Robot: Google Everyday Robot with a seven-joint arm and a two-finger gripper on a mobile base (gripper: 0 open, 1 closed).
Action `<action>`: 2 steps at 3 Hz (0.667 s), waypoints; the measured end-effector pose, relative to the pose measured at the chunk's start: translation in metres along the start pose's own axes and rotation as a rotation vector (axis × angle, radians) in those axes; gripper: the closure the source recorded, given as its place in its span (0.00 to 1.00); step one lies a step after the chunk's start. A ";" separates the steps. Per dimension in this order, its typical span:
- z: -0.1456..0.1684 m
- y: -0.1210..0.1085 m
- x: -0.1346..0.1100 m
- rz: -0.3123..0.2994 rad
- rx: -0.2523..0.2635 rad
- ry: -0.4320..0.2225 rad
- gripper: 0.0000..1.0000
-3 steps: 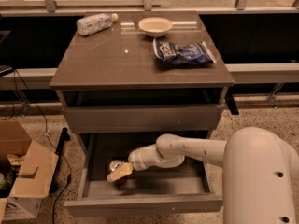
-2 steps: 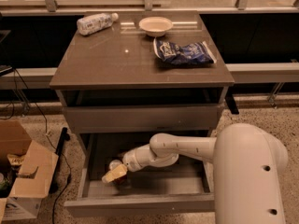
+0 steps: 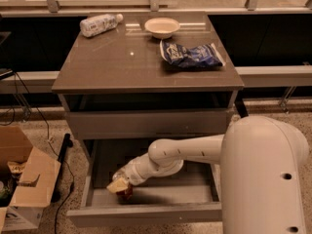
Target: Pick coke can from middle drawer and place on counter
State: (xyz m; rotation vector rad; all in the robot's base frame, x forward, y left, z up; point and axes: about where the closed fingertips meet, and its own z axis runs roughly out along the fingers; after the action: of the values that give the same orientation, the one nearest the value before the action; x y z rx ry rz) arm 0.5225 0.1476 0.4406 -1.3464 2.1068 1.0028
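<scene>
The middle drawer (image 3: 146, 213) is pulled open below the counter (image 3: 122, 62). My gripper (image 3: 119, 185) is down inside the drawer, near its front left corner, with the white arm reaching in from the right. A small dark red piece of the coke can (image 3: 126, 194) shows just under the gripper's tip on the drawer floor. The gripper hides most of the can.
On the counter lie a clear plastic bottle (image 3: 100, 24) at the back left, a white bowl (image 3: 162, 27) at the back middle and a blue chip bag (image 3: 191, 55) at the right. An open cardboard box (image 3: 24, 189) and a black cable (image 3: 61, 155) are on the floor to the left.
The gripper has moved a little further towards the drawer's front left corner. The things on the counter have not moved.
</scene>
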 end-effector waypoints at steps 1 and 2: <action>-0.025 0.023 -0.004 -0.023 0.031 0.024 0.86; -0.072 0.039 -0.030 -0.048 0.035 -0.033 1.00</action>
State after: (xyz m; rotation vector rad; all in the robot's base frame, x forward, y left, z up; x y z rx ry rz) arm 0.5007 0.1201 0.5201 -1.3475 2.0487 0.9586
